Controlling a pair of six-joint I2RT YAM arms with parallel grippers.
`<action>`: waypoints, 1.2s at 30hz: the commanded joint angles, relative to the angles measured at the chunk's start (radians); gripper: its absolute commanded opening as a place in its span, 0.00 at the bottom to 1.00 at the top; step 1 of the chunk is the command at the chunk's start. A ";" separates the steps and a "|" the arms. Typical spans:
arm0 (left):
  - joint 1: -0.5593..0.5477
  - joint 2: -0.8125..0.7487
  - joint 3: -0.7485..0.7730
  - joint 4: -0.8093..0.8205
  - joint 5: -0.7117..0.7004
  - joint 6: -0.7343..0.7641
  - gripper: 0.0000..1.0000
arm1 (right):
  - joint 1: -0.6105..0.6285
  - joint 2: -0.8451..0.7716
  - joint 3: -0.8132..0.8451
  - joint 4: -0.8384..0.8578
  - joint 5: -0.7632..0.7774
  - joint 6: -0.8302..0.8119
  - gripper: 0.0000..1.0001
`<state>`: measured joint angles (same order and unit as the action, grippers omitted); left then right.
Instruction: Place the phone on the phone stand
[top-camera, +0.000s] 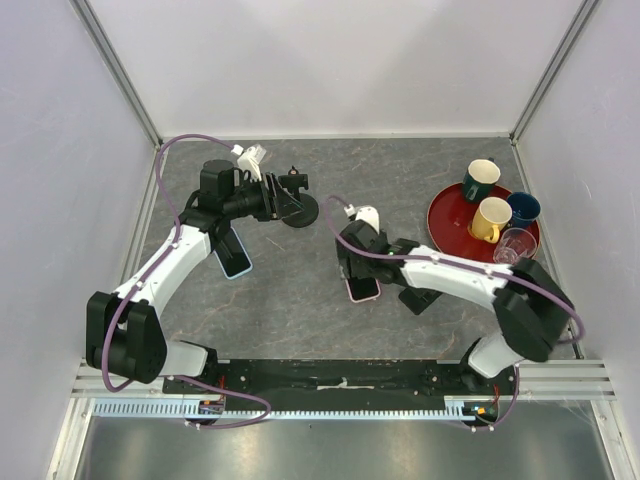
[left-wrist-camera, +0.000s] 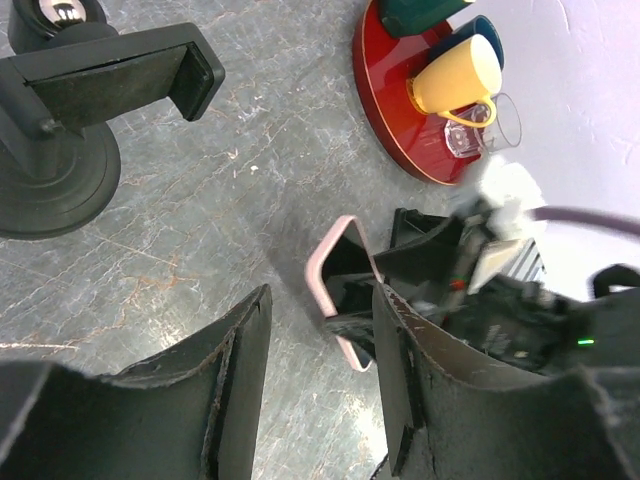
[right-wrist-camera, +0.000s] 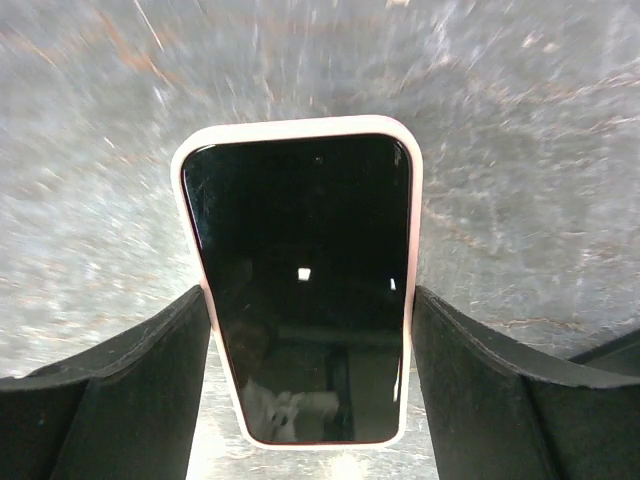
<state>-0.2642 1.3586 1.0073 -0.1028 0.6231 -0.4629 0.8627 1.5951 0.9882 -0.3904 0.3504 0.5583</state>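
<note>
The pink-cased phone (right-wrist-camera: 300, 290) with its dark screen up sits between my right gripper's (right-wrist-camera: 310, 350) two fingers, which press on its long edges. In the top view the right gripper (top-camera: 359, 272) holds the phone (top-camera: 364, 291) low over the middle of the table. The phone also shows in the left wrist view (left-wrist-camera: 338, 285), one end tilted up. The black phone stand (top-camera: 300, 211), with disc base (left-wrist-camera: 55, 180) and clamp (left-wrist-camera: 120, 75), stands at the back left. My left gripper (top-camera: 284, 203) is open and empty beside the stand, and it shows in its own view (left-wrist-camera: 320, 380).
A light-blue phone (top-camera: 236, 259) lies under the left arm. A red tray (top-camera: 445, 225) at the right holds a green mug (top-camera: 481, 178), a yellow mug (top-camera: 490, 219), a blue cup (top-camera: 523, 207) and a clear glass (top-camera: 515, 244). A black wedge stand (top-camera: 418, 299) sits under the right arm.
</note>
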 joint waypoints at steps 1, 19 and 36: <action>-0.001 0.007 0.047 0.026 0.053 -0.031 0.53 | -0.019 -0.223 -0.054 0.185 0.110 0.115 0.00; -0.407 -0.088 -0.032 0.143 -0.058 0.151 0.71 | -0.087 -0.774 -0.411 0.421 0.180 0.512 0.00; -0.529 -0.007 0.025 -0.003 -0.177 0.248 0.64 | -0.085 -0.799 -0.517 0.622 0.018 0.733 0.00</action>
<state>-0.7776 1.3304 0.9791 -0.0807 0.4469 -0.2703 0.7765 0.8040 0.4435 0.0959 0.3988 1.2385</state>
